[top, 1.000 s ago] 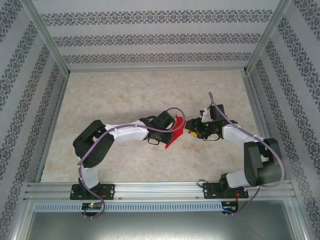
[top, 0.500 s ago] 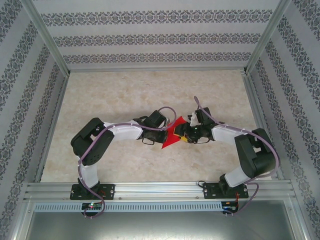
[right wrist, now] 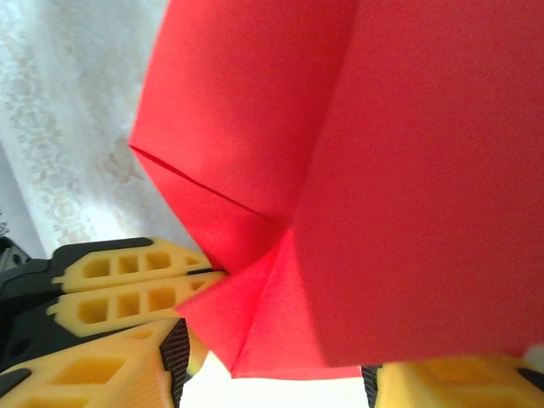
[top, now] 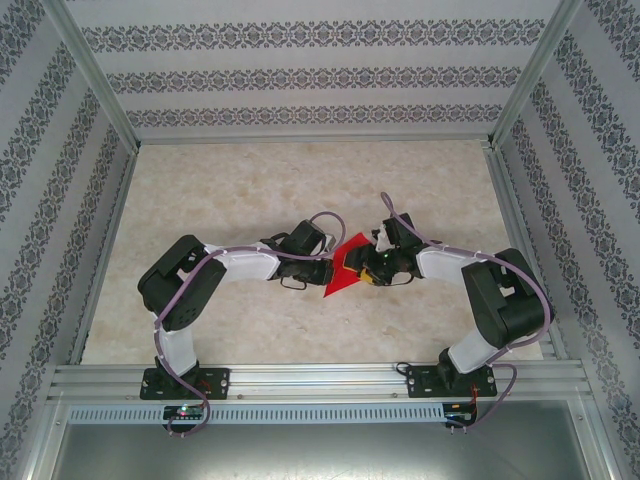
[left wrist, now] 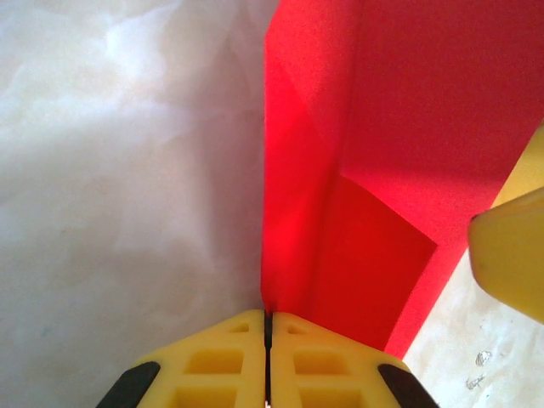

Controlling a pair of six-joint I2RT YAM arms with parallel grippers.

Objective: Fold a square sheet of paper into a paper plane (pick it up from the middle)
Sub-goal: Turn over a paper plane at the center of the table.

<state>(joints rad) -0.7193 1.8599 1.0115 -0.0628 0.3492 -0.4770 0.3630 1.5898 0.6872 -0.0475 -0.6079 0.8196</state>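
**Left gripper clamps pointed, creased bright red paper plane; right gripper spread around it**

Your left gripper is closed tight on the paper plane. In the left wrist cam the two yellow pads meet w/ the red edge nipped btwn them.

From the top cam, the paper plane sits near the ctr of the pale marble-look table, btwn the two grippers. Its sharp tip is aimed toward the near-left. You can't tell whether that tip touches the table.

Your right gripper has its jaws well apart. One yellow finger sits on either side of the paper's lower corner, w/ the red sheet in the gap.

In the right wrist cam, the left gripper's fingers show at lower left, pressed together on a folded flap. One right finger comes in at the right edge of the left wrist cam, just beside the paper.

Both arms bend inward, w/ the wrists nearly facing each other over the table's middle.
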